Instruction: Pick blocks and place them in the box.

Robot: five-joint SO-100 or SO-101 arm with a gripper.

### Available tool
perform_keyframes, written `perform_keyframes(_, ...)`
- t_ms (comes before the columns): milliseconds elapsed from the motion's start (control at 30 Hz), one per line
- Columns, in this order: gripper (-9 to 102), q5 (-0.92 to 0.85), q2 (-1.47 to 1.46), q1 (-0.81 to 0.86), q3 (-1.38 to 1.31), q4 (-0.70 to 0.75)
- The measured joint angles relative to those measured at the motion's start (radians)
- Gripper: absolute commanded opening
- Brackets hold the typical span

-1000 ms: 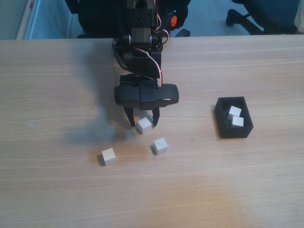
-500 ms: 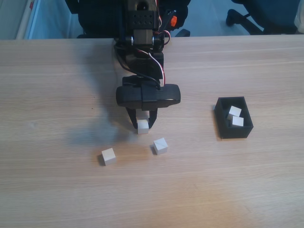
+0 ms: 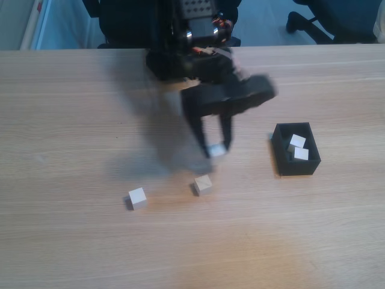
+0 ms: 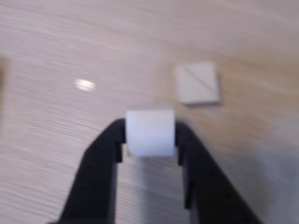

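Above table (image 3: 72,120), gripper (image 3: 215,149) clamping block (image 4: 149,133)

You're working in what looks like an office: a pale wood-grain desk (image 3: 72,120) and a dark swivel chair base (image 3: 310,24) behind.

The black robot arm (image 3: 198,66) reaches out from the far edge of the worktop, motion-blurred, angled toward the right in the fixed view. Its black two-finger hand (image 3: 216,147) points downward, lifted off the surface, both fingers (image 4: 100,158) pressed against a small white cube (image 4: 150,132) held between their tips.
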Motion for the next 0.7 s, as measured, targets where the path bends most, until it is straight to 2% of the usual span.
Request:
perform_keyframes(200, 0, 0.026, -0.014, -0.187, -0.104, 0.009)
perform_keyframes(467, 0, 0.077, -0.126, -0.33, -0.219, 0.003)
perform_keyframes(700, 0, 0.141, -0.261, -0.388, -0.391, 0.114)
